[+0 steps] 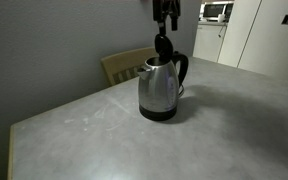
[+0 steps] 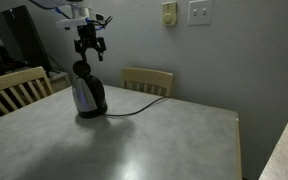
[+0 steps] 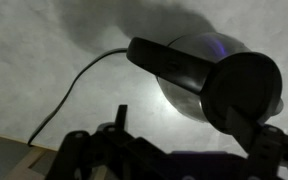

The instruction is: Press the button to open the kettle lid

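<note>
The steel kettle (image 1: 159,90) stands on its black base on the grey table, and also shows in the other exterior view (image 2: 89,98). The kettle lid (image 1: 163,45) stands tilted up, open, above the neck; it looks dark and round in an exterior view (image 2: 82,69) and in the wrist view (image 3: 242,88). In the wrist view the kettle body (image 3: 184,95) and black handle (image 3: 169,62) lie below. My gripper (image 1: 166,20) hangs just above the raised lid, one finger against its top edge, with its fingers spread and empty (image 2: 89,48).
The kettle's black cord (image 2: 134,108) runs across the table (image 2: 164,140) toward the wall; it also shows in the wrist view (image 3: 69,90). Wooden chairs (image 2: 149,80) (image 2: 14,90) stand at the table's edges. A microwave (image 1: 216,12) sits on a far counter.
</note>
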`<state>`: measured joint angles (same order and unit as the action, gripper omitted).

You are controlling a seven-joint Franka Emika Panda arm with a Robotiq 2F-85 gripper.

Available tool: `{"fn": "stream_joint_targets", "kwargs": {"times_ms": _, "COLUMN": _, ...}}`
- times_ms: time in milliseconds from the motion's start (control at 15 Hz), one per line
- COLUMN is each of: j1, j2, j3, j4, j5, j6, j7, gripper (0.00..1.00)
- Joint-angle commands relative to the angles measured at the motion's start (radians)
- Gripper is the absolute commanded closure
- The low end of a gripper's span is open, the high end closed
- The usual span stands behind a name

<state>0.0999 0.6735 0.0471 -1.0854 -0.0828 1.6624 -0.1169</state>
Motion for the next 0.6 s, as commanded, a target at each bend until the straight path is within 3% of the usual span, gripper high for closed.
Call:
{"fn": "stream_joint_targets", "kwargs": {"times_ms": 0, "j1": -0.019, "j2": -0.033, "j3": 0.01, "j4": -0.058, "j5": 0.025, "j6": 0.04, "j7": -0.02, "gripper": 0.0}}
{"fn": "stream_joint_targets", "kwargs": {"times_ms": 400, "j1": -0.032, "j2": -0.044, "j3": 0.024, "j4": -0.08, "j5": 0.065, "j6": 0.068, "j7": -0.059, "gripper": 0.0}}
{"fn": "stream_joint_targets", "kwargs": {"times_ms": 467, "j1": -0.009, "j2": 0.001, "j3": 0.007, "j4": -0.01, "j5": 0.033, "j6": 0.034, "j7": -0.024, "gripper": 0.0}}
{"fn": "stream_joint_targets", "kwargs": {"times_ms": 533, "j1": -0.011, "j2": 0.0, "j3": 0.008, "j4": -0.013, "j5": 0.042, "j6": 0.035, "j7": -0.029, "gripper": 0.0}}
